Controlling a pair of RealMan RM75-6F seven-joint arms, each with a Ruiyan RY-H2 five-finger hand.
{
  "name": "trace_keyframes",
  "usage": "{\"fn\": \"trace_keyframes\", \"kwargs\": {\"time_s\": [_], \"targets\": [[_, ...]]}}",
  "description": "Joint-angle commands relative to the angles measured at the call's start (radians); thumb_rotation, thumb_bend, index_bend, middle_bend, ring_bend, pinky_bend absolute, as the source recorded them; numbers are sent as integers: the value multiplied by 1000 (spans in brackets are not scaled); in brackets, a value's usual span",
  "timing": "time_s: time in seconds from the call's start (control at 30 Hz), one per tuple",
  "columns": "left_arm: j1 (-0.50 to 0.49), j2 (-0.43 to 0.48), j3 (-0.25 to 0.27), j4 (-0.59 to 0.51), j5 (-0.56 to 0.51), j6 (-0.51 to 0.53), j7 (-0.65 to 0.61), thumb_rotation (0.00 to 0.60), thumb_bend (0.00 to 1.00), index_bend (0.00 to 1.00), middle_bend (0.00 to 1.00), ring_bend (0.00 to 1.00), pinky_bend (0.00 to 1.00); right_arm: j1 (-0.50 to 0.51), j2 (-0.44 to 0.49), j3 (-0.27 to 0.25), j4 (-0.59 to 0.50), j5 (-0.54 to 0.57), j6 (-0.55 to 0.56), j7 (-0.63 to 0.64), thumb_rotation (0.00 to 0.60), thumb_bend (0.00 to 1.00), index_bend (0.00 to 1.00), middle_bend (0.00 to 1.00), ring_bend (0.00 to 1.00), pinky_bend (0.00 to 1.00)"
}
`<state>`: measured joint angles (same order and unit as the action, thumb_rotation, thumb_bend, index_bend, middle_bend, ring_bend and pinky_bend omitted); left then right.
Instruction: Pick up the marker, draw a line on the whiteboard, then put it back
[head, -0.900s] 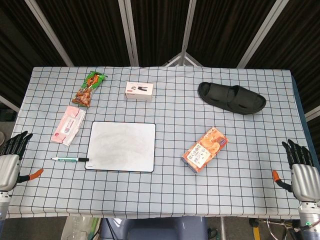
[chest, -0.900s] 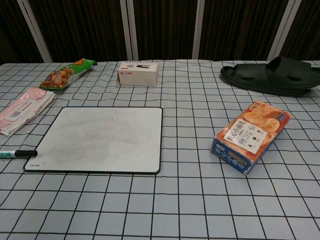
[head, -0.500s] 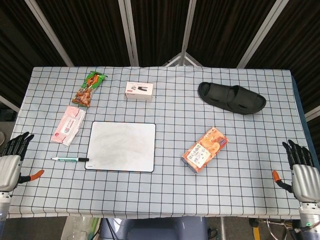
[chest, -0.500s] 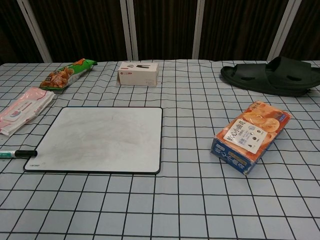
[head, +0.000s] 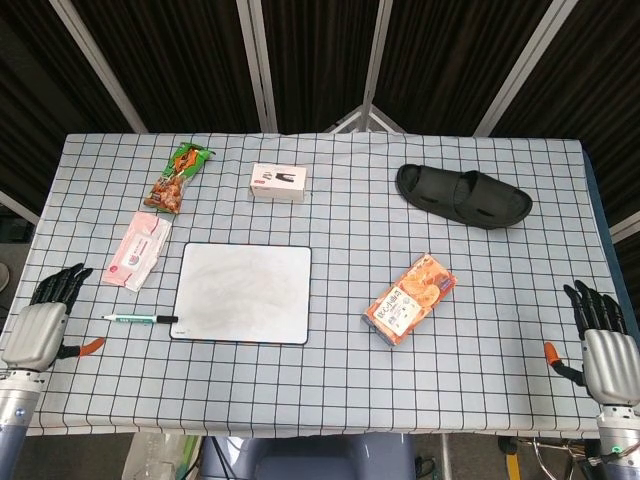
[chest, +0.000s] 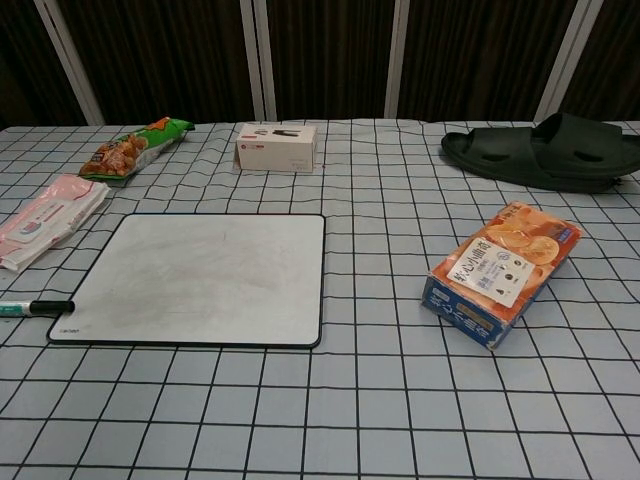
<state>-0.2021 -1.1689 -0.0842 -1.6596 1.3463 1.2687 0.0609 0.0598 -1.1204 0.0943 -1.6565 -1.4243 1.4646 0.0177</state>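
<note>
Black-capped, the marker (head: 139, 318) lies untouched on the tablecloth (head: 330, 380) near its left edge, its cap end just at the whiteboard (head: 243, 292)'s lower-left corner, so the pick-up step is judged not yet begun. Nothing is held by the left hand (head: 40, 325) beside that edge, fingers apart, nor by the right hand (head: 603, 345), fingers likewise apart, just inside the right edge; a reach to the marker is called for.

The left hand (head: 38, 325) is seen in the head view at the lower left, back upward, with its dark fingers (head: 62, 284) spread apart and nothing held. The right hand (head: 603, 352) is held likewise at the lower right, fingers (head: 596, 306) extended and apart, empty. Neither hand is shown in the chest view.
</note>
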Motion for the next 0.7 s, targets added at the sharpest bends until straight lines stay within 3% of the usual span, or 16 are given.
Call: {"fn": "trace_keyframes", "kwargs": {"time_s": [0.03, 0.1, 0.23, 0.4, 0.7], "targets": [[-48, -22, -21, 5, -72, -78, 58, 600, 196, 278, 343, 11, 0, 1, -1, -1, 1, -1, -1, -2, 600, 343, 0, 0, 0, 0], [-76, -43, -32, 21, -132, -131, 94, 600, 231, 316, 325, 17, 0, 0, -1, -1, 1, -1, -1, 1, 600, 343, 0, 0, 0, 0], [-115, -81, -45, 49, -224, -197, 156, 600, 276, 408, 137, 0, 0, 1, 0, 1, 2, 1, -1, 5, 600, 344, 0, 0, 0, 0], [-151, -125, -56, 78, -313, -238, 222, 600, 302, 480, 115, 0, 0, 0, -1, 1, 4, 2, -2, 9, 600, 344, 0, 0, 0, 0], [-207, -227, -60, 150, -394, -264, 315, 600, 390, 519, 110, 0, 0, -2, -3, 2, 4, 0, 5, 15, 600, 344, 0, 0, 0, 0]]}}
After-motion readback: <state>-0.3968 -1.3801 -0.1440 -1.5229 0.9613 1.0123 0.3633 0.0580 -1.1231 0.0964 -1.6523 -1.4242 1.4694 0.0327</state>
